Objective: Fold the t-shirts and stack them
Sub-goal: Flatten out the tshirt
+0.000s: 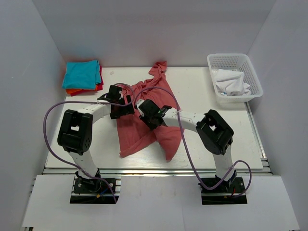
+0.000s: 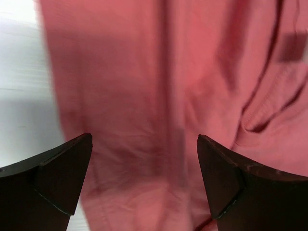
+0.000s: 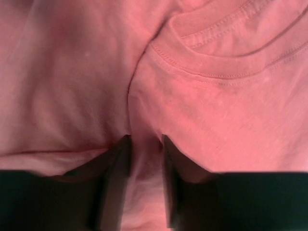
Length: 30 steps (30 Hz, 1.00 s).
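Evidently still spreading out a loose garment. The salmon-red shirt (image 1: 137, 135) lies rumpled at the centre of the tabletop (image 1: 202, 91), one end trailing toward the far wall, the near end splayed in two uneven flaps. It is not yet squared or flattened.

Right claw (image 1: 151, 113): nearly closed, with a raised ridge of fabric between its fingers (image 3: 120, 159). The wrist view shows the ridge just below the ribbed collar (image 3: 202, 62). The grip is not yet firm, and how many layers it will hold I cannot tell.

Left claw (image 1: 121, 107): jaws wide apart, holding nothing. It hovers over the shirt's left part, close to its edge. Bare tabletop shows at the left of its wrist view.

Folded stack (image 1: 83, 76) sits at the far-left corner, teal on top, with bright red and orange edges below. It is well apart from the working shirt.

Judgement: the stack is started and this shirt is still to be folded. The next move probably calls for the left claw to take the cloth under it, so both can lift or spread the shirt flat before folding. A one-sided pull would likely bunch it further.

Fabric: soft cotton, matte, with deep creases and stitched seams at the neck.

The white lattice basket (image 1: 250, 67) at far right holds a white cloth (image 1: 232, 83).
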Tool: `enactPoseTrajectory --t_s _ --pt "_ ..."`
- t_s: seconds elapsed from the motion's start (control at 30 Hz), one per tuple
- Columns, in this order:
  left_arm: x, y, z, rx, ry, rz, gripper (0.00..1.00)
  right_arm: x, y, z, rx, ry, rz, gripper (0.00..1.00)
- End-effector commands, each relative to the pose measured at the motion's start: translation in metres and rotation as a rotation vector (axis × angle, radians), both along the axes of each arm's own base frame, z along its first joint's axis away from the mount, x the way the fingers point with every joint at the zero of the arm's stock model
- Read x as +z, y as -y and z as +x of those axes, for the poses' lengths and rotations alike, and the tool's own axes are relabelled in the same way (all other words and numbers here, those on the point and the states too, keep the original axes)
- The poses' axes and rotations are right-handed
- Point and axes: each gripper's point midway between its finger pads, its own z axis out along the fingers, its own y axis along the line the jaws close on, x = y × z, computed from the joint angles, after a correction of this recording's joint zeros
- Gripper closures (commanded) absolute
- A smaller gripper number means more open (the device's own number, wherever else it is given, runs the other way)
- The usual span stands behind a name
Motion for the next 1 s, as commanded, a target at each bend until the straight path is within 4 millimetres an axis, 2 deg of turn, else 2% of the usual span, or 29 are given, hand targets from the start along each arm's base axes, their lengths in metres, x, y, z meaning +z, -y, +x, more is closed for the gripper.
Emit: enactPoseTrajectory --t_s 0.0,0.07,0.1,0.13,0.2,0.23,0.3,0.33,0.4,0.43,0.5,0.53,0.67,0.7,0.73,0.9,0.93,0.97 --pt "0.033 0.031 0.013 -0.088 0.135 -0.133 0.00 0.021 -0.005 0.016 -0.070 0.053 0.060 0.65" --pt "0.015 0.036 0.004 -0.105 0.094 -0.134 0.00 0.028 -0.004 0.017 -0.108 0.061 0.105 0.78" --pt "0.011 0.035 0.004 -0.104 0.083 -0.132 0.00 0.030 -0.003 0.018 -0.125 0.057 0.125 0.95" --pt "0.000 0.032 -0.002 -0.088 0.049 -0.118 0.00 0.033 0.000 0.022 -0.153 0.064 0.139 1.00" --pt "-0.020 0.023 -0.012 -0.066 -0.015 -0.073 0.00 0.038 0.010 0.028 -0.220 0.071 0.177 1.00" --pt "-0.021 0.020 -0.014 -0.059 -0.022 -0.062 0.00 0.046 0.015 0.032 -0.248 0.083 0.196 1.00" --pt "-0.032 0.013 -0.021 -0.033 -0.057 -0.029 0.00 0.048 0.029 0.037 -0.316 0.081 0.228 1.00" --pt "-0.036 0.010 -0.024 -0.027 -0.065 -0.018 0.00 0.050 0.046 0.047 -0.368 0.082 0.240 1.00" --pt "-0.044 0.003 -0.032 -0.014 -0.096 0.013 0.00 0.057 0.057 0.050 -0.425 0.082 0.276 1.00" --pt "-0.049 -0.001 -0.035 -0.007 -0.115 0.033 0.00 0.054 0.076 0.059 -0.481 0.081 0.273 1.00" --pt "-0.057 -0.004 -0.042 0.006 -0.146 0.047 0.00 0.058 0.090 0.060 -0.528 0.076 0.296 1.00" --pt "-0.063 -0.008 -0.048 0.011 -0.174 0.066 0.00 0.058 0.102 0.067 -0.565 0.079 0.302 1.00" --pt "-0.074 -0.025 -0.060 0.053 -0.233 0.132 0.00 0.060 0.141 0.076 -0.669 0.081 0.321 1.00" --pt "-0.073 -0.028 -0.061 0.058 -0.241 0.148 0.00 0.055 0.156 0.074 -0.701 0.075 0.308 1.00" --pt "-0.073 -0.031 -0.062 0.063 -0.248 0.162 0.00 0.059 0.161 0.075 -0.712 0.083 0.314 1.00" --pt "-0.074 -0.041 -0.066 0.094 -0.265 0.198 0.00 0.049 0.232 0.074 -0.900 0.123 0.256 1.00" --pt "-0.072 -0.042 -0.068 0.094 -0.268 0.199 0.00 0.042 0.241 0.066 -0.921 0.113 0.240 1.00" --pt "-0.072 -0.044 -0.070 0.097 -0.276 0.210 0.00 0.043 0.257 0.066 -0.967 0.131 0.223 1.00"
